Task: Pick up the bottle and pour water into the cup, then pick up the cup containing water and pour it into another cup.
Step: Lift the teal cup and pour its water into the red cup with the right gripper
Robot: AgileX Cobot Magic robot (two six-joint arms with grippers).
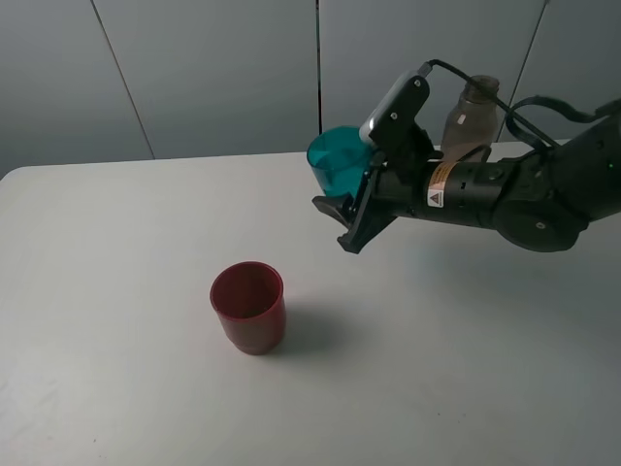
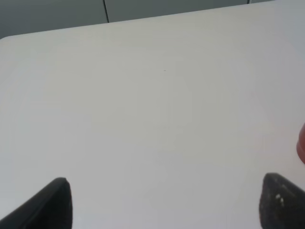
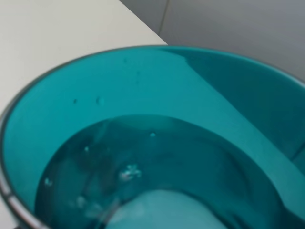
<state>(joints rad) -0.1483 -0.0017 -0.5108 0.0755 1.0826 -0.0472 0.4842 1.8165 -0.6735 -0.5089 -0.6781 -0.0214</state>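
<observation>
Right gripper (image 1: pixel 347 199) clamped on the teal cup (image 1: pixel 333 160), held clear of the table (image 1: pixel 116 291) and tipped partway. Water showed inside, likely kept back until over the red cup (image 1: pixel 248 306), which stood near but not under the rim. Bottle (image 1: pixel 471 116) stood upright behind the arm, probably parked. Left gripper (image 2: pixel 167 202) had its fingers apart, empty over bare tabletop.
</observation>
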